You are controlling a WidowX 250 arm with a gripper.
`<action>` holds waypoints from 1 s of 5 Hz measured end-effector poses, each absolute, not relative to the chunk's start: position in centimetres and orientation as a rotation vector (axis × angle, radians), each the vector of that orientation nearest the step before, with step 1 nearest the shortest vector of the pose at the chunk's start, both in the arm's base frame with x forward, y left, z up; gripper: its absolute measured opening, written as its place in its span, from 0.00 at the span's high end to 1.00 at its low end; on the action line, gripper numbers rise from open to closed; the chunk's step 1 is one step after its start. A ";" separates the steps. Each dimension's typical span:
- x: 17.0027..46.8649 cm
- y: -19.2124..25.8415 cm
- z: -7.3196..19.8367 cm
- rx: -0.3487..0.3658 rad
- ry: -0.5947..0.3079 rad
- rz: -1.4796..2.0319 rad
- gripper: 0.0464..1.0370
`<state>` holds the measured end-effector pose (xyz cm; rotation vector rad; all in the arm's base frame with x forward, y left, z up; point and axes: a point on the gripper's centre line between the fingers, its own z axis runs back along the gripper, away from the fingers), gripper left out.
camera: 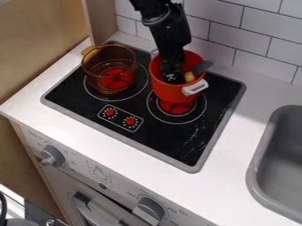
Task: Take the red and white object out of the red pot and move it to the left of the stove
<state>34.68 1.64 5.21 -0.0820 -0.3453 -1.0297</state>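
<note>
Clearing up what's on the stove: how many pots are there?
2: a see-through amber pot at picture left, and an orange-red pot to its right, the claw at its opening.

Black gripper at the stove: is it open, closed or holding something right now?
Gripper: down inside the orange pot; open, closed or holding anything cannot be told.
</note>
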 end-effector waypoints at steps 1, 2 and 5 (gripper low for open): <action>34.6 1.5 5.1 -0.081 -0.352 -1.008 0.04; 34.5 1.3 5.1 -0.075 -0.355 -1.005 0.07; 33.3 0.7 4.6 -0.132 -0.295 -0.979 0.48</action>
